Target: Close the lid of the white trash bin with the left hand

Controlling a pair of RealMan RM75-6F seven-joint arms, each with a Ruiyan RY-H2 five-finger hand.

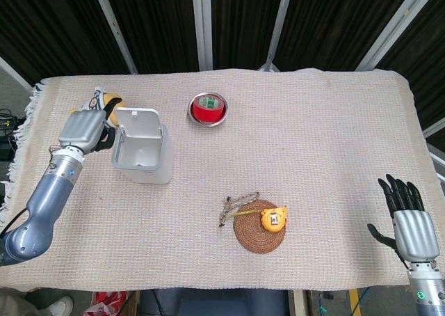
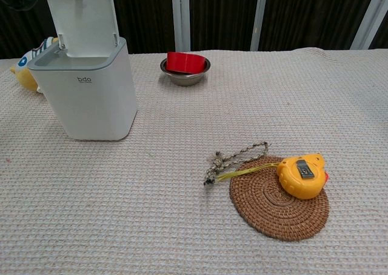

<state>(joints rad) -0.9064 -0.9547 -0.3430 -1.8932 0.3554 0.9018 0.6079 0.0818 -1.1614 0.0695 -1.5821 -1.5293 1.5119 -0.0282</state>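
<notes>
The white trash bin (image 1: 144, 164) stands on the left part of the table, its lid (image 1: 135, 120) tipped up and open. The chest view shows the bin (image 2: 85, 96) with the lid (image 2: 83, 20) standing upright above its back edge. My left hand (image 1: 83, 128) hovers just left of the bin, close to the lid's left edge, back of the hand up, fingers apart and holding nothing. My right hand (image 1: 407, 224) stays at the table's near right corner, fingers spread and empty. Only part of my left hand appears in the chest view, at the top left corner.
A yellow striped plush toy (image 1: 101, 101) lies behind my left hand and beside the bin. A steel bowl (image 1: 208, 110) with something red in it sits behind the bin to the right. A yellow tape measure (image 1: 274, 218) rests on a woven coaster (image 1: 254, 238).
</notes>
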